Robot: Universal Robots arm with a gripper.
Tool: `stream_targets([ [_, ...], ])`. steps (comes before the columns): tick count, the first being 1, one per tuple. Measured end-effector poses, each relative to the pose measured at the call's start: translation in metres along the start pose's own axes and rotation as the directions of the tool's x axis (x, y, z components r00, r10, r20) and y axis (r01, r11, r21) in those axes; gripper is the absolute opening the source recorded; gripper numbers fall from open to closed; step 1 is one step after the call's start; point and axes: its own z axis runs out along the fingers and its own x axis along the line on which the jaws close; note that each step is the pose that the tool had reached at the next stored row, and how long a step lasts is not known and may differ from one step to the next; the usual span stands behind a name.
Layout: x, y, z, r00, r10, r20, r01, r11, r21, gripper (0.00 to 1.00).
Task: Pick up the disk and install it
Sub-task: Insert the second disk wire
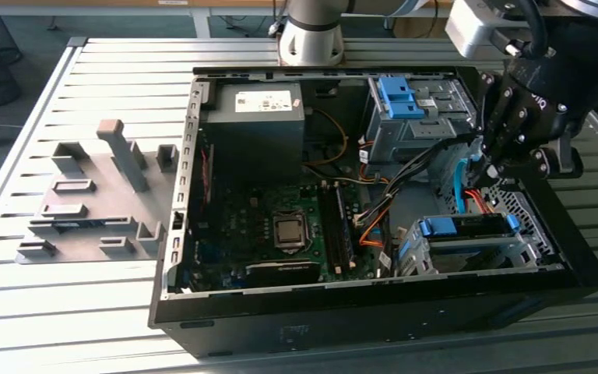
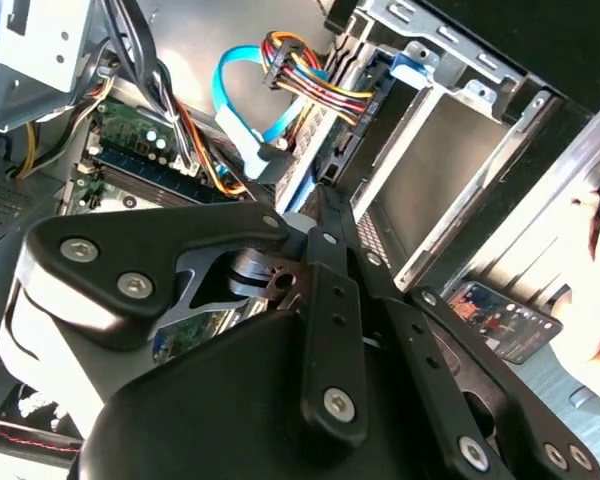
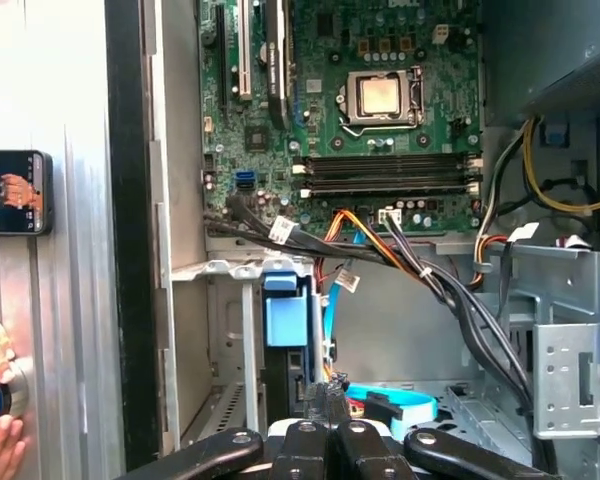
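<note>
the hand is being held at the right of the exterior view, low inside the open computer case on the slatted worktop, beside the drive cage. it is clenched. the disk is being seen in the first wrist view at lower centre, standing on edge in the cage, just beyond the hand.

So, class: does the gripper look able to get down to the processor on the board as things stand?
Probably yes: the case is open on top, the processor lies bare, and the cables run beside it, not over it.
</note>
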Motion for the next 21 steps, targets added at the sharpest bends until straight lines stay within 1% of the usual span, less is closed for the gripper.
stream_targets([
  [2, -0.0054, 0.0004, -0.0002, 1.0000, 0.000, -0.0003, 0.000, 1.0000, 0.0000, 0.11],
  [5, -0.0168, 0.0010, -0.0006, 1.0000, 0.000, -0.0017, 0.000, 1.0000, 0.0001, 0.11],
  [7, -0.0229, 0.0012, -0.0014, 1.0000, 0.000, -0.0036, 0.000, 1.0000, 0.0002, 0.11],
  [8, -0.0250, 0.0013, -0.0023, 1.0000, 0.000, -0.0059, 0.000, 1.0000, 0.0003, 0.11],
  [10, -0.0272, 0.0014, -0.0047, 0.9999, 0.000, -0.0115, 0.000, 1.0000, 0.0005, 0.11],
  [12, -0.0288, 0.0015, -0.0073, 0.9998, 0.000, -0.0196, 0.000, 1.0000, 0.0010, 0.11],
  [14, -0.0301, 0.0015, -0.0077, 0.9996, 0.001, -0.0286, -0.001, 1.0000, 0.0013, 0.11],
  [16, -0.0312, 0.0015, -0.0076, 0.9993, 0.003, -0.0363, -0.002, 1.0000, 0.0015, 0.11],
  [17, -0.0321, 0.0015, -0.0075, 0.9992, 0.003, -0.0391, -0.003, 1.0000, 0.0016, 0.11],
  [21, -0.0382, 0.0018, -0.0075, 0.9992, 0.006, -0.0400, -0.006, 1.0000, 0.0016, 0.11],
])
